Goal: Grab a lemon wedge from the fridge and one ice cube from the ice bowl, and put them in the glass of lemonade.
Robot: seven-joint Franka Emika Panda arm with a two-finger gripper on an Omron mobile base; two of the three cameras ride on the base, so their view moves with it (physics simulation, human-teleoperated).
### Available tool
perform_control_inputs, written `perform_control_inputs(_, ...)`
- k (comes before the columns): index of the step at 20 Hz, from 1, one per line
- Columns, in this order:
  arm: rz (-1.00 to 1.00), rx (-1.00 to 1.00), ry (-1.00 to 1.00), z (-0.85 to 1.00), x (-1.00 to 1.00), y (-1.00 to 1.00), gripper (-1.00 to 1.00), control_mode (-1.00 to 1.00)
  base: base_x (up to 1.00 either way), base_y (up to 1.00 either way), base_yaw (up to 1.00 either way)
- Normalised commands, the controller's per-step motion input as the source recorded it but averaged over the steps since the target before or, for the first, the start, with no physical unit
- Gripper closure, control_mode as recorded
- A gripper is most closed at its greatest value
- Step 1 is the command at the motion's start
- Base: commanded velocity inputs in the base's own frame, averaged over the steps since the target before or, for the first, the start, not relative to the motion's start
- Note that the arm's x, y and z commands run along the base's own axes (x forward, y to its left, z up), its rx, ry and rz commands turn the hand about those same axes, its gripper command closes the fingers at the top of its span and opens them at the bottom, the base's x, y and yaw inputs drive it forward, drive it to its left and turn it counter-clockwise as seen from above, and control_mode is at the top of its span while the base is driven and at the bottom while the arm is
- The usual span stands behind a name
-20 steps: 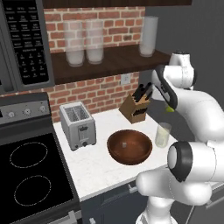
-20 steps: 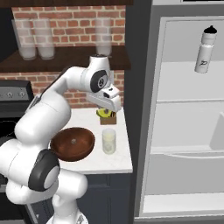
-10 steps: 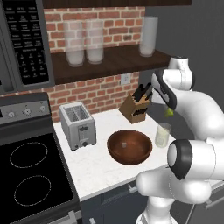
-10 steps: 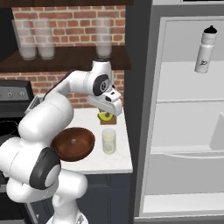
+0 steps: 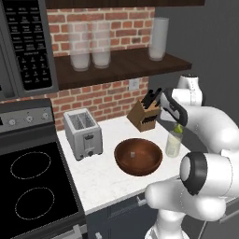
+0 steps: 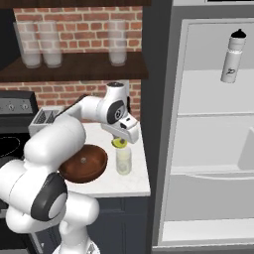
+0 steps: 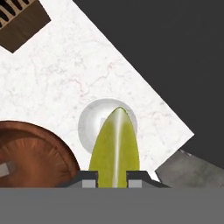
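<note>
1. Lemon wedge (image 7: 114, 148), yellow-green and pointed, with a pale central rib, sits low in the middle of the hand view, pinched between the fingers (image 7: 113, 178), which are pressed against its sides.
2. In the left base view the wedge (image 5: 178, 128) is a small yellow-green spot right of centre, directly over the glass (image 5: 173, 143).
3. In the right base view the wedge (image 6: 119, 143) shows near the centre, just under the white hand and just above the glass (image 6: 123, 159).
4. Glass: a short clear cylinder with pale liquid; from the hand camera it reads as a round whitish disc (image 7: 94, 119) partly covered by the wedge.
5. Bowl (image 5: 138, 156): wide, shallow, round, reddish-brown wood with visible grain, just left of the glass in the left base view; a small pale cube lies inside it (image 7: 5, 169) at the lower left of the hand view.
6. Tabletop (image 5: 100, 178): white marble-like stone with faint veining.
7. Knife block (image 5: 144, 116), tan wood with dark handles, stands behind the bowl by the brick wall.
8. Toaster (image 5: 83, 133), boxy brushed metal, sits left of centre in the left base view.
9. Fridge (image 6: 213, 149) fills the right side of the right base view, open, with a smooth white interior.
10. Arm (image 5: 210, 126) arches from the lower right of the left base view, elbow high, wrist bent so the hand points down over the glass.
</note>
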Motion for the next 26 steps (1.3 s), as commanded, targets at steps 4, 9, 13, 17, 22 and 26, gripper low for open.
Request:
perform_control_inputs(4, 0.0, 0.0, 0.0, 0.0, 0.05, 0.0, 1.0, -1.0, 0.0, 0.0, 0.0)
perform_control_inputs(9, 0.0, 0.0, 0.0, 0.01, 0.14, 0.0, 1.0, -1.0, 0.0, 0.0, 0.0)
perform_control_inputs(13, 0.0, 0.0, 0.0, 0.1, 0.14, 0.0, 1.0, -1.0, 0.0, 0.0, 0.0)
perform_control_inputs(17, 0.0, 0.0, 0.0, 0.03, 0.27, 0.0, 1.0, -1.0, 0.0, 0.0, 0.0)
perform_control_inputs(22, 0.0, 0.0, 0.0, 0.0, 0.13, 0.0, 1.0, -1.0, 0.0, 0.0, 0.0)
perform_control_inputs(26, 0.0, 0.0, -0.02, -0.06, -0.02, -0.02, 1.0, -1.0, 0.0, 0.0, 0.0)
